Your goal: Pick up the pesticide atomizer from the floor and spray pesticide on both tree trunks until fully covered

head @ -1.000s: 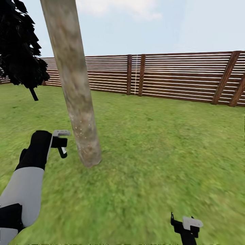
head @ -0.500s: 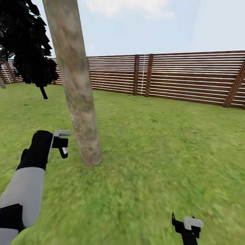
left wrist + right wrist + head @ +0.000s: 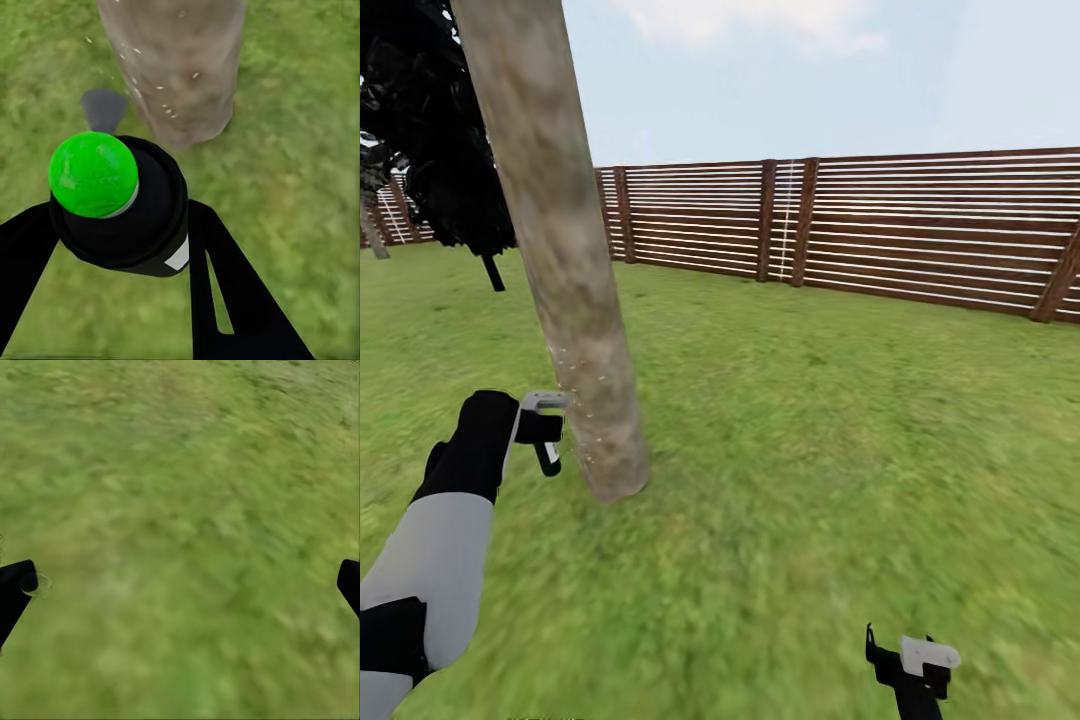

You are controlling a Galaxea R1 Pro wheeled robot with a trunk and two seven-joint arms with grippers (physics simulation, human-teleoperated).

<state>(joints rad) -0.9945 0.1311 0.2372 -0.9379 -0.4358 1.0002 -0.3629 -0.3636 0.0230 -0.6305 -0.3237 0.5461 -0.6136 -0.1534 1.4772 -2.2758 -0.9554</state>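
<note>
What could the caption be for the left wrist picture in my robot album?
The left gripper holds a black spray bottle with a green top, aimed at the speckled tree trunk on the grass.

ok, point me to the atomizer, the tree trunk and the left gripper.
pesticide atomizer (image 3: pixel 124 206): left wrist view, on its black body below the green top.
tree trunk (image 3: pixel 565 280): head view, mid-height on the pale mottled column.
left gripper (image 3: pixel 545 435): head view, between the fingertips beside the trunk base.
</note>
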